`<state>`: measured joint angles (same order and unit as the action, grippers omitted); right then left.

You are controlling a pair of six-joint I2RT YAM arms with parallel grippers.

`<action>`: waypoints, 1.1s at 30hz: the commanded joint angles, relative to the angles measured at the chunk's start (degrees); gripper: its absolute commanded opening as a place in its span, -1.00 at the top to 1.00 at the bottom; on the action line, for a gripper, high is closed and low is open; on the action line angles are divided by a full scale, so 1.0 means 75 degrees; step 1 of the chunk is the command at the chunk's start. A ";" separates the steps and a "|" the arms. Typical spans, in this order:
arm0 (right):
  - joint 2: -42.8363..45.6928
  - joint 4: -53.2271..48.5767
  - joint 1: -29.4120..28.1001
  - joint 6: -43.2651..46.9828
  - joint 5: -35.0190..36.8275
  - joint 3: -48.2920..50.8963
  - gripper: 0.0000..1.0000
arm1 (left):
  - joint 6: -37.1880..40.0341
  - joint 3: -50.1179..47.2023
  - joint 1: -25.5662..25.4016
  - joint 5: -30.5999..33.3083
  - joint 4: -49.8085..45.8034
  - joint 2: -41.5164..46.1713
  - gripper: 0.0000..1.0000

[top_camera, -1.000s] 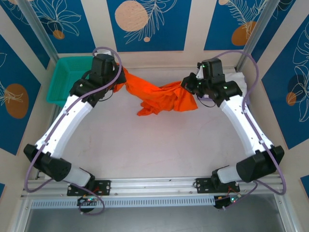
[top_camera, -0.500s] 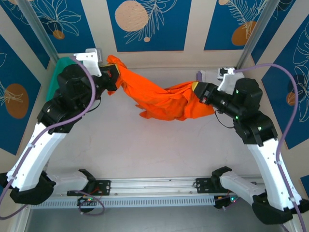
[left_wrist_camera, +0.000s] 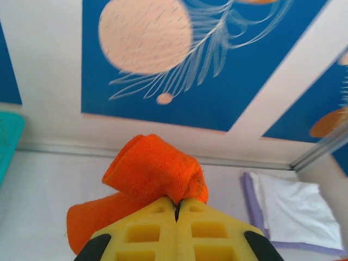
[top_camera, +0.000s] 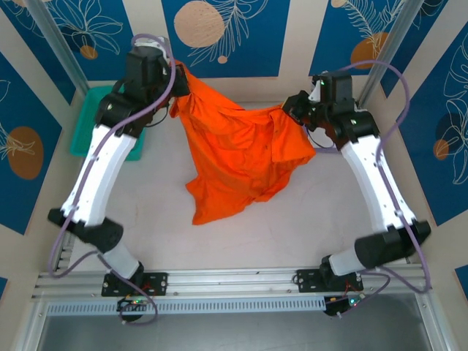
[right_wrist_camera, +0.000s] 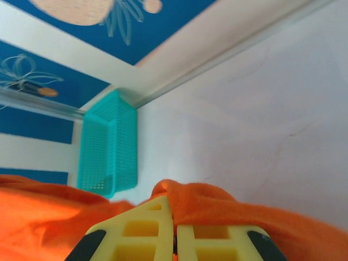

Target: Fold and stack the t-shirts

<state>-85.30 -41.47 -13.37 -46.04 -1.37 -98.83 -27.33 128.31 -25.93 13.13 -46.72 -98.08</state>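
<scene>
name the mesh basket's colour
The mesh basket is teal, clearest in the right wrist view.

The left arm (top_camera: 99,172) and the right arm (top_camera: 374,175) look the same: long links in white shells, with rounded black housings at the joints. A thin lavender cable (top_camera: 173,73) runs in loops along each arm. The left gripper (left_wrist_camera: 176,209) and the right gripper (right_wrist_camera: 174,225) have yellow fingers, each moulded with rectangular pockets, on black bodies. At the foot, each arm sits on a black bracket (top_camera: 139,281)
</scene>
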 commanded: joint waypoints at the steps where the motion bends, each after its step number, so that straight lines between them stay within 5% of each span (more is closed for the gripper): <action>1: -0.0573 -0.0192 0.0231 -0.0137 -0.0462 -0.0972 0.81 | -0.0485 0.1005 0.0490 -0.0920 -0.0665 -0.0866 1.00; 8: -0.1707 0.0033 0.0441 0.0164 -0.0684 -0.3094 0.88 | 0.0169 0.3610 0.0704 -0.2182 0.0050 -0.2216 1.00; 14: -0.1028 0.0233 0.0360 0.0468 -0.0919 -0.2552 0.83 | 0.0604 0.3166 0.0608 -0.2991 0.0412 -0.1566 0.99; 17: -0.0097 0.0338 0.0336 0.0497 -0.1113 -0.0781 0.74 | 0.0582 0.1155 0.0511 -0.2917 0.0100 -0.0491 0.64; 20: 0.1011 0.0408 0.0299 0.0315 -0.1400 0.1524 0.70 | 0.0311 -0.2934 0.0493 -0.2233 0.0890 0.1520 0.46; 22: 0.1826 0.0498 0.0229 0.0163 -0.1718 0.3175 0.53 | 0.0023 -0.5684 0.0502 -0.1007 0.1371 0.3185 0.42; 24: 0.2375 0.0176 0.0186 0.0250 -0.1940 0.4231 0.23 | -0.0584 -0.7443 0.0581 0.0461 0.1008 0.4561 -0.12; 25: 0.2571 -0.0365 0.0199 0.0365 -0.1808 0.4518 0.09 | -0.0923 -0.8177 0.0660 0.1151 0.0706 0.5262 -0.21; 29: 0.3075 -0.1407 0.0620 0.0643 -0.1095 0.5110 -0.10 | -0.1260 -0.9532 0.0991 0.1873 0.0267 0.6850 -0.40; 33: 0.2630 -0.1396 0.0672 0.0561 -0.0682 0.5190 -0.19 | -0.1415 -0.9447 0.1038 0.1081 0.0473 0.6267 -0.55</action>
<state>-64.10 -50.30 -8.43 -42.52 -8.27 -59.99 -35.55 56.93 -18.59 21.17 -45.98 -47.05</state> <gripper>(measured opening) 0.594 0.769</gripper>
